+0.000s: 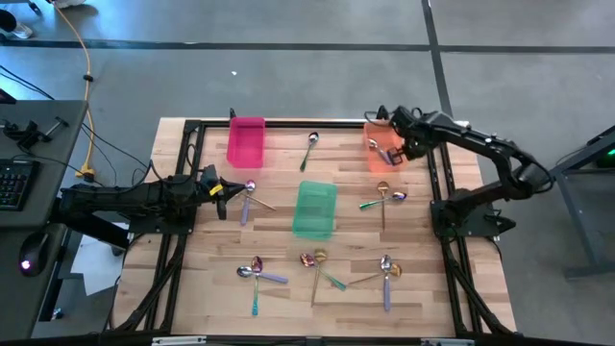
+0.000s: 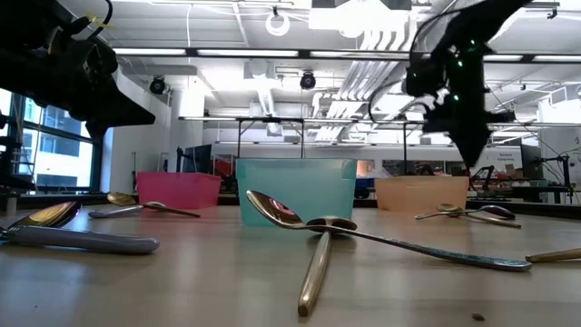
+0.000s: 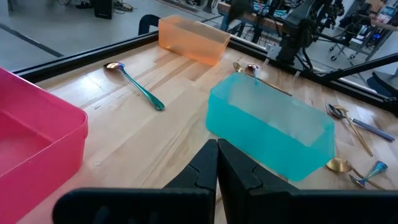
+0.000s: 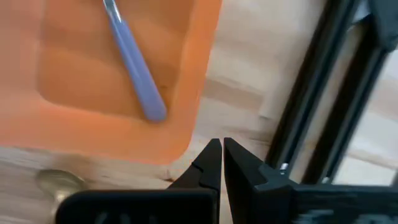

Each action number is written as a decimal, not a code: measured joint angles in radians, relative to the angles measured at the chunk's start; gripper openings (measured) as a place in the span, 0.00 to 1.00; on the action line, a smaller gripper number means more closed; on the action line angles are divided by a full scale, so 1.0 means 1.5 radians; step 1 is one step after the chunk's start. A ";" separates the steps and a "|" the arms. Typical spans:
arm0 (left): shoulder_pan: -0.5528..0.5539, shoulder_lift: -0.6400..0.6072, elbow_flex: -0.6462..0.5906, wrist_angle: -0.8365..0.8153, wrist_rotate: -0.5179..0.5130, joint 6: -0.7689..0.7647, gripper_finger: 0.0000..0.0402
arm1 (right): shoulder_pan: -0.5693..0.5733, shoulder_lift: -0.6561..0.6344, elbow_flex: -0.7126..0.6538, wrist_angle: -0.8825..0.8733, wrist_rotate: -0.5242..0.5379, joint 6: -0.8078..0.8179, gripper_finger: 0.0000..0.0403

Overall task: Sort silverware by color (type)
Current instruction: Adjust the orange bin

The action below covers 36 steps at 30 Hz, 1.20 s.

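Spoons lie scattered over the wooden table (image 1: 207,259). A teal-handled spoon (image 1: 309,149) rests between the pink bin (image 1: 246,141) and the orange bin (image 1: 382,154). A purple-handled spoon (image 4: 134,62) lies inside the orange bin (image 4: 93,74). My right gripper (image 4: 221,152) hangs shut and empty over that bin's edge, with a gold spoon bowl (image 4: 59,182) on the wood beside it. My left gripper (image 3: 216,155) is shut and empty at the table's left, near a purple-handled spoon (image 1: 247,200). It faces the green bin (image 3: 273,127). Gold, purple and teal spoons cluster along the front (image 1: 317,264).
The green bin (image 1: 314,209) stands mid-table. A black frame rail (image 1: 447,207) runs along the table's right side, close to the right arm's base. Two crossed spoons (image 2: 318,238) lie nearest in the low view. A keyboard (image 1: 14,183) sits off the table's left.
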 joint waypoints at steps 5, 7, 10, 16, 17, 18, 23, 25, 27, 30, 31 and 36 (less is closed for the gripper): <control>0.000 0.000 0.000 0.000 0.002 -0.011 0.00 | 0.000 0.000 -0.080 0.118 -0.043 0.001 0.00; 0.000 0.000 0.000 0.000 0.008 -0.012 0.00 | 0.000 0.000 -0.099 0.157 -0.060 0.001 0.00; 0.000 0.000 0.000 0.000 0.009 -0.017 0.00 | 0.001 0.000 -0.112 0.186 -0.067 0.000 0.00; 0.000 0.000 0.000 0.000 0.009 -0.022 0.00 | -0.009 0.000 -0.092 0.209 -0.038 -0.034 0.00; 0.000 0.001 0.000 0.000 0.009 -0.022 0.00 | -0.018 0.000 -0.087 0.214 -0.025 -0.044 0.00; 0.000 0.002 0.000 0.000 0.009 -0.022 0.00 | -0.030 0.000 -0.085 0.220 -0.017 -0.054 0.00; 0.000 0.020 0.000 0.007 0.006 -0.023 0.00 | -0.093 0.004 -0.089 0.284 -0.041 -0.100 0.00; 0.000 0.030 0.000 0.026 0.004 -0.023 0.00 | -0.110 0.005 -0.096 0.305 -0.059 -0.110 0.00; 0.000 0.042 0.000 0.045 0.004 -0.023 0.00 | -0.118 0.005 -0.098 0.335 -0.075 -0.117 0.00; 0.000 0.060 0.000 0.073 0.004 -0.016 0.00 | -0.124 0.005 -0.099 0.364 -0.107 -0.123 0.00; 0.000 0.065 0.000 0.079 0.003 -0.011 0.00 | -0.124 0.005 -0.099 0.375 -0.118 -0.126 0.00; 0.006 0.096 0.000 0.116 -0.010 -0.004 0.00 | -0.124 0.005 -0.099 0.409 -0.145 -0.141 0.00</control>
